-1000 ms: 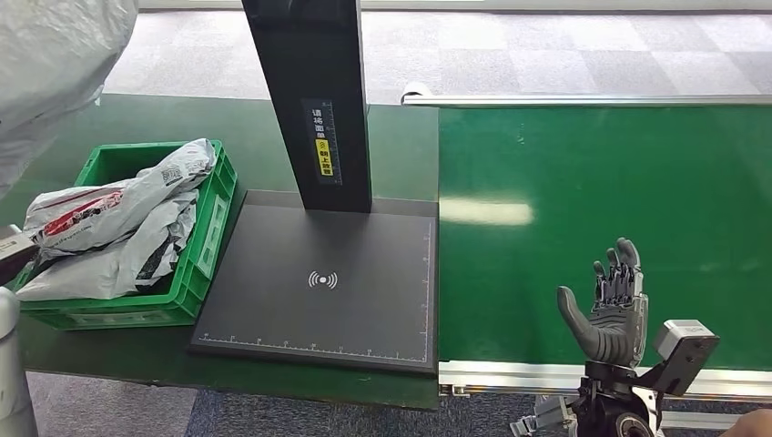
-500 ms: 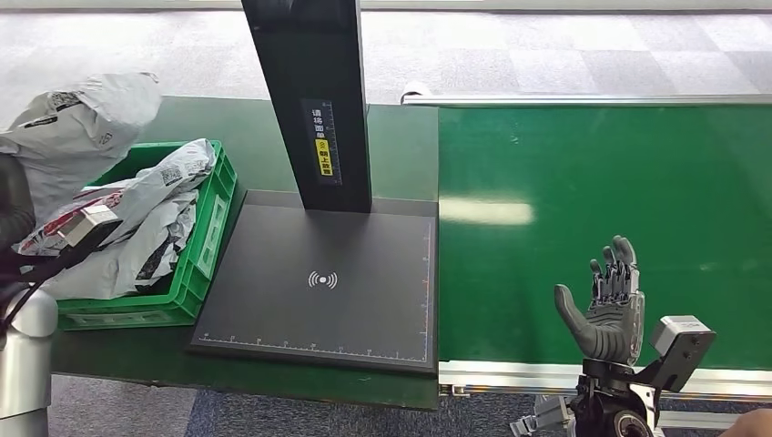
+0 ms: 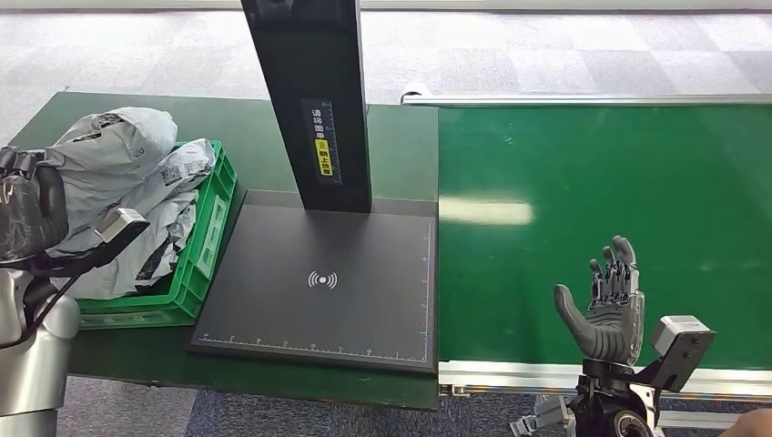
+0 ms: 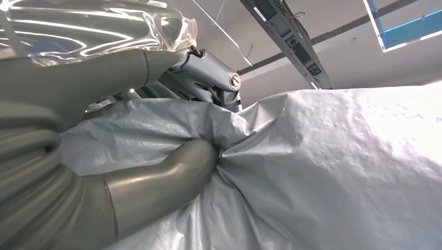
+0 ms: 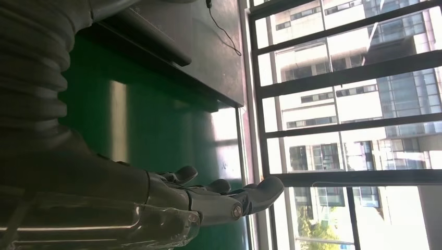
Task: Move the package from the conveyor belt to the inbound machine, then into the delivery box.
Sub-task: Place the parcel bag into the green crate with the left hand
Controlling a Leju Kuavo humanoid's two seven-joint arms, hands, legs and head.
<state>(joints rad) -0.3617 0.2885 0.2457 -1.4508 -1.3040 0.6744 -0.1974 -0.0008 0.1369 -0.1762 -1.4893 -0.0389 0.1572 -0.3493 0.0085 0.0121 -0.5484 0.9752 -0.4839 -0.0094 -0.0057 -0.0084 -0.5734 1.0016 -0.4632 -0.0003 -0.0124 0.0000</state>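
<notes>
at the left edge of the head view, the left hand (image 3: 32, 214) grips the package (image 3: 114, 150), a crumpled grey plastic mailer bag with a small printed label near its top, held over the far left part of the green delivery box (image 3: 208, 238). in the left wrist view the thick grey thumb (image 4: 156, 185) presses into the wrinkled grey film of the package (image 4: 339, 166), which bunches into folds where it is pinched; the dark fingers are on its other side. the green crate already holds other grey mailer bags (image 3: 155, 232), one with a printed code facing up, piled up to its rim. just to the right of the crate, the black flat scan plate of the inbound machine (image 3: 319, 282) lies bare, with a white signal mark at its middle, ruler marks along its near and right edges, and its black post rising at the back with a yellow label. the plate's right edge meets the green conveyor belt (image 3: 601, 191), whose wide surface is open, bounded by silver rails at the far and near sides. at the lower right, the right hand (image 3: 605, 305) hovers over the belt's near edge, fingers spread upward and apart, holding nothing; in the right wrist view its fingers (image 5: 224, 195) extend loosely over the green belt
</notes>
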